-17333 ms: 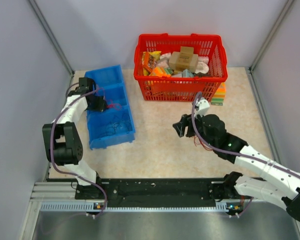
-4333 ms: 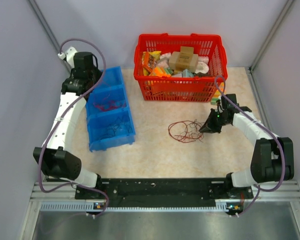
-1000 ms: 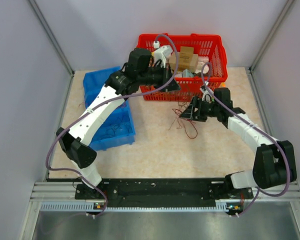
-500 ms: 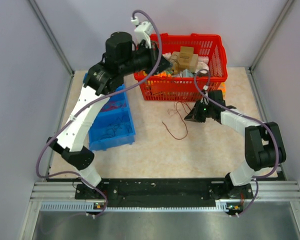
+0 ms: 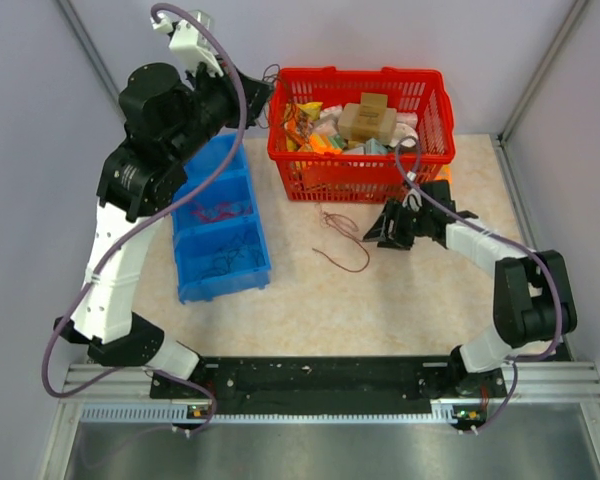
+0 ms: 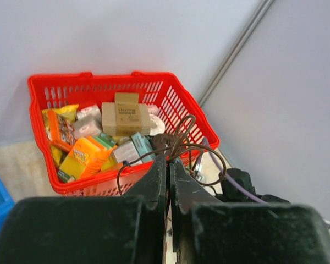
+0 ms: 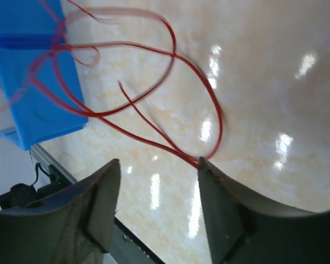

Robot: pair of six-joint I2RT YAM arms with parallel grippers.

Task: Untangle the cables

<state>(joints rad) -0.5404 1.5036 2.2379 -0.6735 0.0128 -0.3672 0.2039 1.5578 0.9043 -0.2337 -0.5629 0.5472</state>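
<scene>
Cables, 2: 1 dark cable (image 6: 181, 140), looped, pinched in my L jaws, raised beside the red basket (image 5: 360, 160); 1 red cable (image 7: 213, 102) on counter (image 5: 310, 310), before my R jaws, parted. Basket: packaged goods (image 5: 368, 120). 1 blue bin (image 5: 220, 278): more wires (image 5: 220, 210), 3 compartments.

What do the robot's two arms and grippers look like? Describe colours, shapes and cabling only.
Both the left arm and the right arm have white tubular links joined by bulky, rounded black joints. A thin purple hose loops loosely along each. The left gripper and the right gripper each end in two flat, tapering dark fingers.
</scene>
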